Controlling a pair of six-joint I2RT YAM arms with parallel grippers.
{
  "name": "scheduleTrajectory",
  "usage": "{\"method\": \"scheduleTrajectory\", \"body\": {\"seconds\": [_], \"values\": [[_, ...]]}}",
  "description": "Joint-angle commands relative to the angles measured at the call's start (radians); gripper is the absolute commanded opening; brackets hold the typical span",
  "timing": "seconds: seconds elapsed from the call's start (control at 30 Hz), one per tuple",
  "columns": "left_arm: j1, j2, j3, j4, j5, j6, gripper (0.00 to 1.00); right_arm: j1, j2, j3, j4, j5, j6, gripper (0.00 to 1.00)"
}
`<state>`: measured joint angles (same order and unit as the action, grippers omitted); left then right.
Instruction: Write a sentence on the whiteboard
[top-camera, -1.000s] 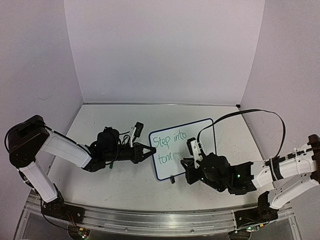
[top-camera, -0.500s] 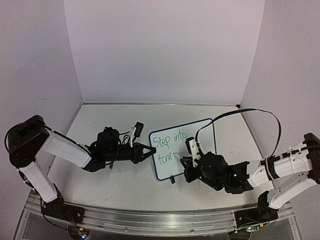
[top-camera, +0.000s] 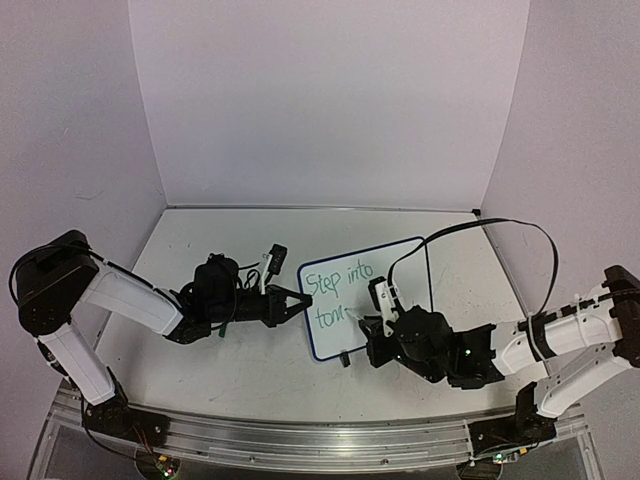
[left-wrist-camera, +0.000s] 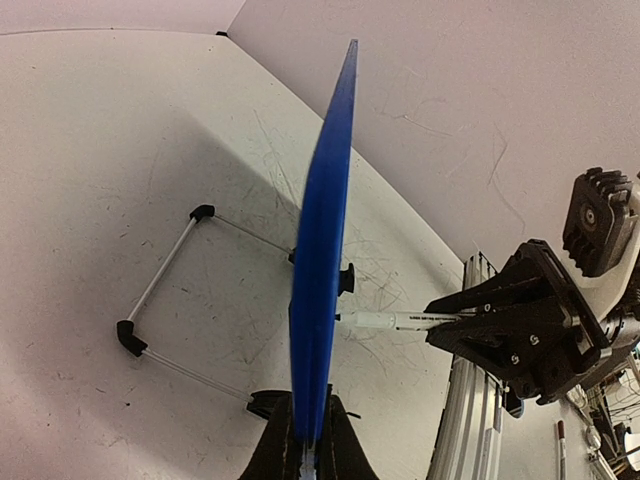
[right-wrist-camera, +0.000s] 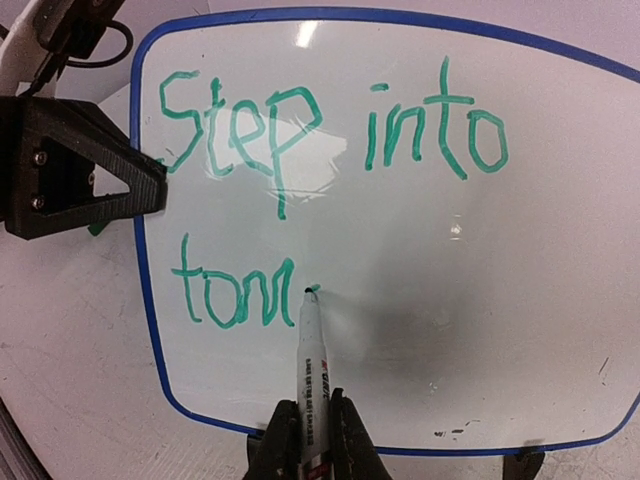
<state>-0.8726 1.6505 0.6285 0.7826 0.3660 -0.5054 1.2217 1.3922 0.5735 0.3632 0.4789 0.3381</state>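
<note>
The whiteboard (right-wrist-camera: 480, 260) is a glossy white rectangle with rounded corners and a thin blue rim. It stands on the matte, scuffed table (top-camera: 200, 245) between the two arms, propped on a thin wire frame (left-wrist-camera: 160, 300) with black feet. The left gripper (left-wrist-camera: 305, 452) has its black angular fingers clamped on the board's left edge. The right gripper (right-wrist-camera: 305, 440) has its fingers pressed around a slim white marker (right-wrist-camera: 308, 365), whose tip touches the board just after "tom". The sentence (right-wrist-camera: 330, 140), in green strokes, reads "Step into tom".

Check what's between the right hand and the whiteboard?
A white marker, clamped in the right hand, bridges it; its tip touches the whiteboard just after the green "tom". Right wrist view shows it best.
</note>
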Motion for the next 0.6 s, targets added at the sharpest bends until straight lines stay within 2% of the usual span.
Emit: {"method": "scheduleTrajectory", "body": {"seconds": [0.0, 0.57], "values": [[-0.006, -0.014, 0.002, -0.046, -0.019, 0.004, 0.00, -0.004, 0.007, 0.009, -0.016, -0.011, 0.011, 0.00], [-0.006, -0.014, 0.000, -0.046, -0.020, 0.002, 0.00, -0.004, -0.019, -0.028, -0.072, -0.011, 0.058, 0.00]]}}
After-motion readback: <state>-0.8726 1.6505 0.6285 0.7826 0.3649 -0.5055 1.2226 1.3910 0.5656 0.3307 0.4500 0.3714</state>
